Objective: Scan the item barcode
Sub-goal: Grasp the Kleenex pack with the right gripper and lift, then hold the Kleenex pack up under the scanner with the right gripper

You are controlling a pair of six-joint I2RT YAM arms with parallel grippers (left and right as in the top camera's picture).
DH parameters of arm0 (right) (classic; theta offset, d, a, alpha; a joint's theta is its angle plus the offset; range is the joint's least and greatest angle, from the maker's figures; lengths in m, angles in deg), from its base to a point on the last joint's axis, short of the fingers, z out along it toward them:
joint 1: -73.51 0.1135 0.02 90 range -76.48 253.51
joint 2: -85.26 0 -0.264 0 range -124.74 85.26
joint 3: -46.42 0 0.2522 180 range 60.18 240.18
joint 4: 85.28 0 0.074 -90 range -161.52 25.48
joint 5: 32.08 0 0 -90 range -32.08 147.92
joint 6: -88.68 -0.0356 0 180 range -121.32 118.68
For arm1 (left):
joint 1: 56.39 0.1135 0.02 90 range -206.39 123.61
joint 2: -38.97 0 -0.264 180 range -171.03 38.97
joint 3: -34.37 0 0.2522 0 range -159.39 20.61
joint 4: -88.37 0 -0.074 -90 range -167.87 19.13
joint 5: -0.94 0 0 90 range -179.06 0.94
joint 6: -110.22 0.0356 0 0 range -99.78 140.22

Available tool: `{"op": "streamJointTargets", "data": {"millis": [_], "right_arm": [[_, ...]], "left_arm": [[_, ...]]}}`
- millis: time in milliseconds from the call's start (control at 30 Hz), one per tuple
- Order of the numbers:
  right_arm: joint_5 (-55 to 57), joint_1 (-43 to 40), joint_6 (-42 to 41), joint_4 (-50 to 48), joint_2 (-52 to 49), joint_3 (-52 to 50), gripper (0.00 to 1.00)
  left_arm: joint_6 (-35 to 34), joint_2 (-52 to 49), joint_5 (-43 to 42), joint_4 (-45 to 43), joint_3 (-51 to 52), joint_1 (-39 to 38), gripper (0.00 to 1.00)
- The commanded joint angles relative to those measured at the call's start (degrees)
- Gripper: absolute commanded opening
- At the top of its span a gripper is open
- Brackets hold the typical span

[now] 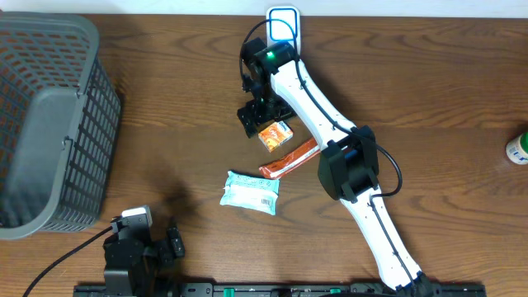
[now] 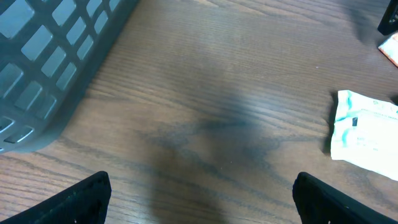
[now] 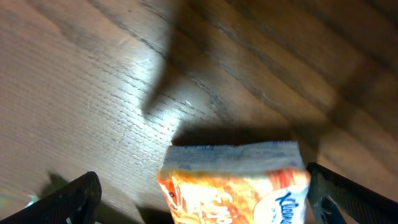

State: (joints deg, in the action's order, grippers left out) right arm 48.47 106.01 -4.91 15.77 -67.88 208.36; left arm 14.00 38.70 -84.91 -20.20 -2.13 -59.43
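Orange snack packet (image 3: 233,186) flat on wooden table (image 1: 165,157) between right fingers (image 3: 68,202) — spread wide, gripping nothing. Apart too — left fingers (image 2: 78,202), over bare table.

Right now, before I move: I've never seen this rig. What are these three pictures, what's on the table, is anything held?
Two robot arms at a wooden table. The overhead picture looks straight down: the white right arm reaches mid-table, the left arm sits at the near edge. The other two come from wrist cameras, looking past each arm's jaws. Lying there: a grey basket, a small orange packet, a long orange packet, a white-and-teal pack, a bottle. Both pairs of jaws stand open; the right jaws straddle the small orange packet without gripping. Nothing is held.
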Motion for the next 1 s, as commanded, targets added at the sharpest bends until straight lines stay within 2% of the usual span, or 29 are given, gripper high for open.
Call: {"op": "streamJointTargets", "data": {"millis": [0,167,367,733,967], "right_arm": [[0.61,0.68,6.40,0.09,-0.74,0.85,0.99],[7.48,0.68,3.91,2.36,-0.74,0.46,0.99],[8.15,0.68,3.91,3.37,-0.74,-1.31,0.99],[8.11,0.96,3.89,-3.15,-0.74,-14.82,0.99],[7.87,1.73,3.63,-5.70,-0.72,-16.17,0.96]], "left_arm": [[-0.52,-0.04,-0.55,0.33,0.04,0.09,0.94],[-0.52,-0.04,-0.55,0.33,0.04,0.09,0.94],[-0.52,-0.04,-0.55,0.33,0.04,0.09,0.94],[-0.52,-0.04,-0.55,0.33,0.04,0.09,0.94],[-0.55,-0.04,-0.55,0.33,0.04,0.09,0.94]]}}
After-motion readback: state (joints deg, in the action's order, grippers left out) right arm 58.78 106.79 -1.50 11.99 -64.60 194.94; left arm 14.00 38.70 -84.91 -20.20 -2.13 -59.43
